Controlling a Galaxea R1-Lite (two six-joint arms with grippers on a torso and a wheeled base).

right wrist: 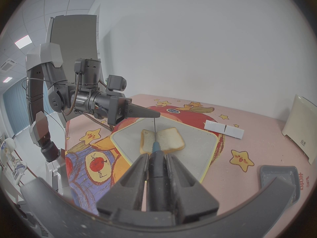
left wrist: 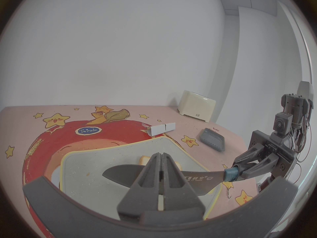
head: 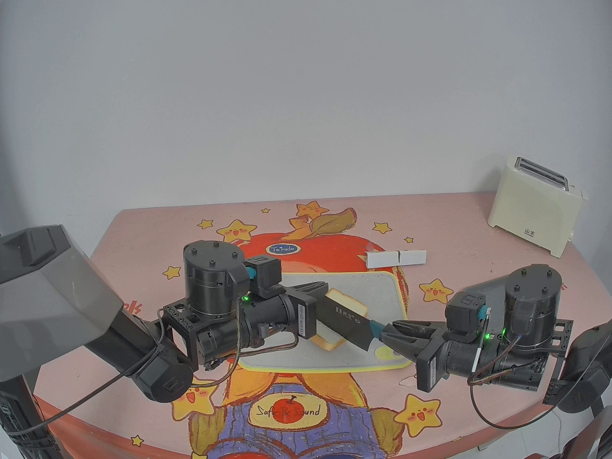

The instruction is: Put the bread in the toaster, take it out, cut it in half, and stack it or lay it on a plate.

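- Bread: 1 slice lying flat on the cutting board, lower centre of the head view. Whether it is already parted under the blade cannot be told.
- Handling (judgement): the slice is light, soft and crumbly. It will likely squash or slide under a pressing edge, so hold it by the crust, beside the cut line.
- Knife: the blade lies across the slice with its edge down, running toward the lower right of the head view.
- Right gripper: its fingers are clamped on the knife handle, just behind the teal collar.
- Left gripper: its fingers are pressed together with nothing between them, tips over the blade's spine. Contact cannot be told.
- Toaster: stands at the upper right, well apart from the board. No bread stands out of its 2 slots.
- Dark tray: sits at the lower right of the right wrist view, and no bread lies in it.
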